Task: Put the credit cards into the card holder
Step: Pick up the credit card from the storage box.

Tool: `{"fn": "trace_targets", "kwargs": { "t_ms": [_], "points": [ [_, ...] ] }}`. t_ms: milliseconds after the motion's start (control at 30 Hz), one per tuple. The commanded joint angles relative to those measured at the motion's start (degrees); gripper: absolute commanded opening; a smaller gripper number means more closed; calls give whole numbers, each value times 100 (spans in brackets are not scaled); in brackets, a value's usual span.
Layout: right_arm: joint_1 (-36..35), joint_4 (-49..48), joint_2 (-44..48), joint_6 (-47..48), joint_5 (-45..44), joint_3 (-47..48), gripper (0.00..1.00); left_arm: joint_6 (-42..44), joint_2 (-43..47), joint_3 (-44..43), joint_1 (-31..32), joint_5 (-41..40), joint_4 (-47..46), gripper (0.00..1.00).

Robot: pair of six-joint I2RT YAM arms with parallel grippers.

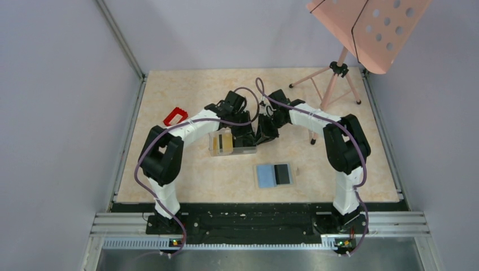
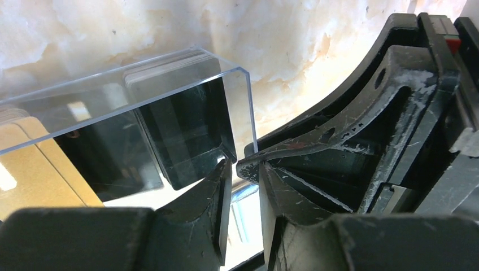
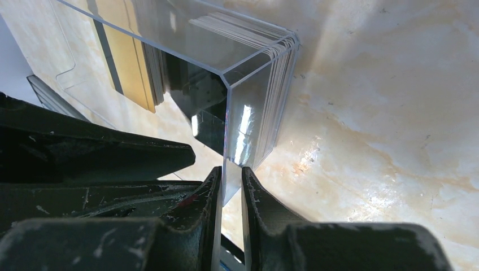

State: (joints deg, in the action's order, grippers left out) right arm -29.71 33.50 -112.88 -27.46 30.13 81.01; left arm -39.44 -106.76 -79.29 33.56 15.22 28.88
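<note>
Pinching the clear box (image 3: 251, 107) by its thin wall with my right tool (image 3: 230, 172); I can't tell whether the left tool (image 2: 236, 165) grips anything; glossy black cards (image 2: 186, 135) inside.

The top view looks down on the whole table (image 1: 197, 180); both wrist views sit close on the clear box (image 2: 113, 90).

cards (image 1: 223, 142): blk+gold, lying flat in clear box (image 2: 85, 84) | holder (image 1: 264, 175): open flat, blue

Left fingers (image 2: 209, 210) and right fingers (image 3: 202, 221) narrowly parted
</note>
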Motion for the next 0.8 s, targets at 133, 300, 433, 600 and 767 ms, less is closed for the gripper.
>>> {"fn": "trace_targets", "kwargs": {
  "t_ms": [133, 300, 433, 600, 767],
  "points": [
    [-31, 207, 497, 269, 2, 373, 30, -213, 785, 774, -395, 526, -1080, 32],
    [-26, 600, 575, 517, -313, 811, 36, -329, 1104, 1244, -738, 748, -1412, 32],
    [-29, 666, 541, 554, -350, 883, 36, -87, 899, 995, -771, 546, -899, 32],
    [-26, 666, 435, 550, -281, 750, 35, -76, 506, 879, -752, 359, -665, 33],
    [-26, 631, 398, 529, -270, 617, 29, 16, 158, 681, -597, 298, -514, 33]
  ]
}}
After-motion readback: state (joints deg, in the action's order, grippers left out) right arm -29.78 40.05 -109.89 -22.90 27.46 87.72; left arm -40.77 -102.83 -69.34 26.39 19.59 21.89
